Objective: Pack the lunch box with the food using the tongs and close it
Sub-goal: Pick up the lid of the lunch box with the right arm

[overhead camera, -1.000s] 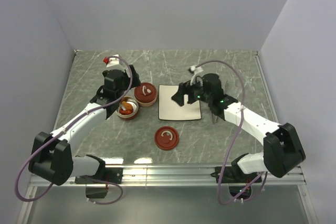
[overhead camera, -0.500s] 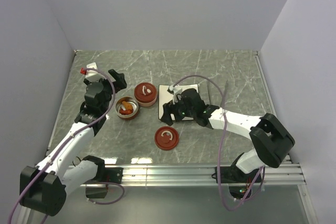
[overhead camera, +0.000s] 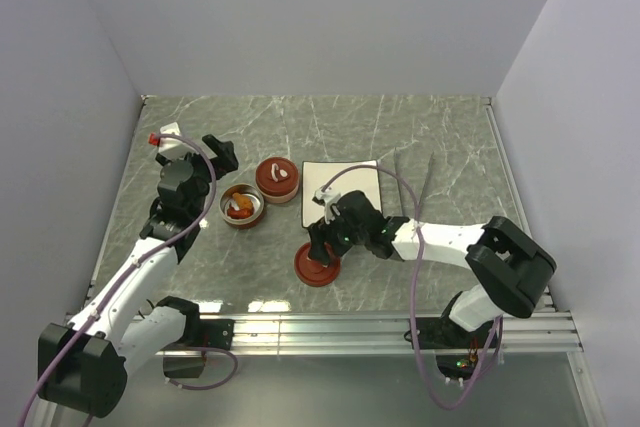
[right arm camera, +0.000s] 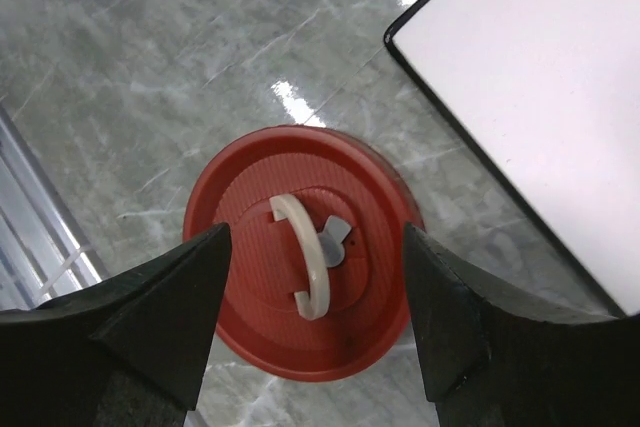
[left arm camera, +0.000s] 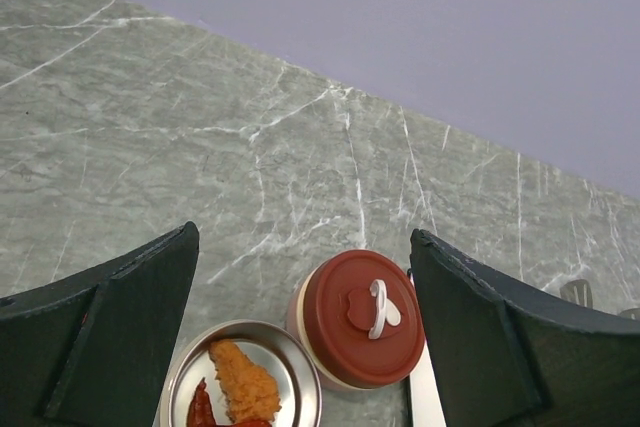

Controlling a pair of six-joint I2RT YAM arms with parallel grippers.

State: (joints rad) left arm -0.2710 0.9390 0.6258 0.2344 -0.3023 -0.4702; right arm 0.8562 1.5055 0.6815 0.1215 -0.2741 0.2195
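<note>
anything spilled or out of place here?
Nothing spilled or damaged. Food sits inside the open tin; a loose lid lies flat on the table nearer the arms, under the open right gripper. Tongs lie on the table right of the plate.

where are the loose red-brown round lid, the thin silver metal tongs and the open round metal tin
loose red-brown round lid (right arm camera: 255, 267), right wrist view, red top beside handle
thin silver metal tongs (overhead camera: 425, 180), top external view, one arm
open round metal tin (left arm camera: 292, 375), left wrist view, bare inner wall
</note>
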